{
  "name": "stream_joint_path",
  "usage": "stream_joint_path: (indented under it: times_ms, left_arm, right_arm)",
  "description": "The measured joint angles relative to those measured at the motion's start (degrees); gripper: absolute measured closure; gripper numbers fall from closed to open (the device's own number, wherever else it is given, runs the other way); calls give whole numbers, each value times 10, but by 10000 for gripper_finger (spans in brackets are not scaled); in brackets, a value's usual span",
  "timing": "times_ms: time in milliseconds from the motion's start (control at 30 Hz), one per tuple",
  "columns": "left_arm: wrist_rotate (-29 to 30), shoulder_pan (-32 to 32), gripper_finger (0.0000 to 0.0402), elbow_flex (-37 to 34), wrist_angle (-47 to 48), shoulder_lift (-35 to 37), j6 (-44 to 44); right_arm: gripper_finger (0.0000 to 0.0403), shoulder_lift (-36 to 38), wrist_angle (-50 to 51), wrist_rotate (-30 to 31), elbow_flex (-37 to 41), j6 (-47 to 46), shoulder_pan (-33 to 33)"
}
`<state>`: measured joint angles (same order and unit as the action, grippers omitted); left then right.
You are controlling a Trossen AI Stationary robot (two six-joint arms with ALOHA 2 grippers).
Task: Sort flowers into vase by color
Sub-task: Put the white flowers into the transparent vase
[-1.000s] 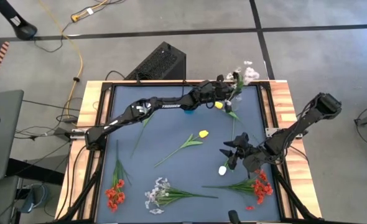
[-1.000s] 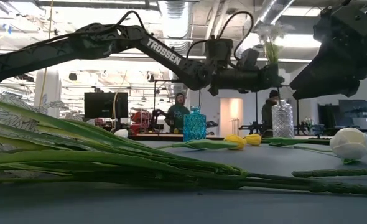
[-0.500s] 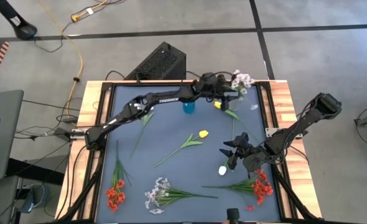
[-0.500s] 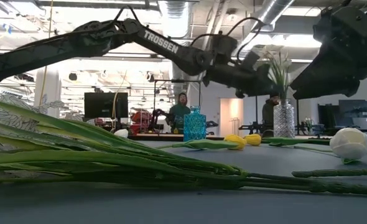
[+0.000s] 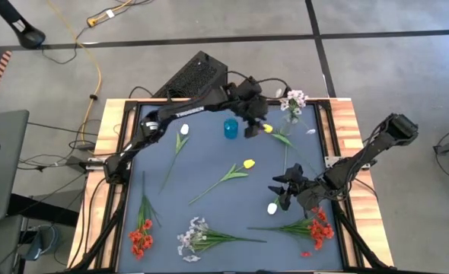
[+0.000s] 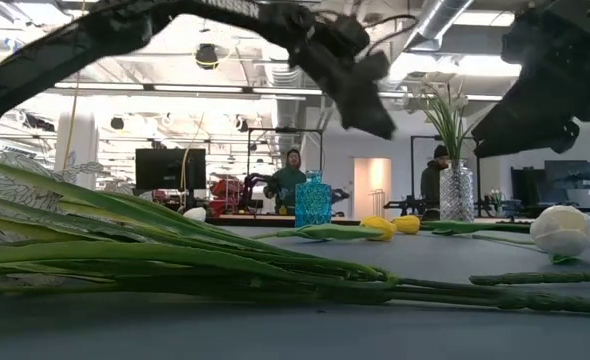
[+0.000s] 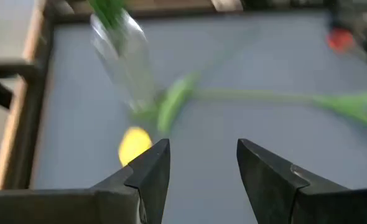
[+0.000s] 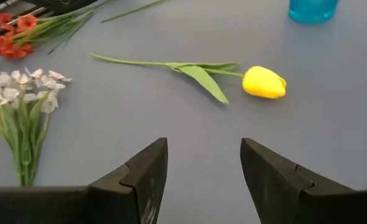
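Lilac spray parked in clear vase (image 5: 294, 114)
L gripper (image 5: 251, 129) fingers released, empty, beside blue vase (image 5: 230, 128); R gripper (image 5: 281, 187) fingers apart above white tulip (image 5: 272, 208), prob. next pick.

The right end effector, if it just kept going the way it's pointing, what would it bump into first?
Probably the yellow tulip: it lies on the table ahead of the open right end effector, slightly off-centre. Depth is unclear; the blue vase stands farther beyond.

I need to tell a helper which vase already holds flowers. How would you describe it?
Look at the blue mat, along its far edge. Near the far right corner stands the clear glass vase with a pale spray in it; the blue vase to its left is empty.
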<state>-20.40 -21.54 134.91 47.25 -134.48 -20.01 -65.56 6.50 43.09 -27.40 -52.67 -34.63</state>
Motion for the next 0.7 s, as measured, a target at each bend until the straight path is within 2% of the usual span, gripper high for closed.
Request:
stream_joint_path:
  times_ms: [200,333,500,600,700]
  left_arm:
    - [2,22,229,0,164,75,-8]
    - [29,48,236,0,236,131,-4]
    - [29,90,251,-6,327,200,12]
    - [32,117,261,-38,345,245,43]
    - [52,149,270,-111,300,303,85]
  right_arm:
    - [175,0,-1,-9,-22,55,0]
    - [175,0,-1,-20,-32,71,3]
    - [175,0,-2,-53,-42,73,9]
    - [175,0,-3,-63,-47,81,10]
    - [175,-1,-16,-73,-49,100,10]
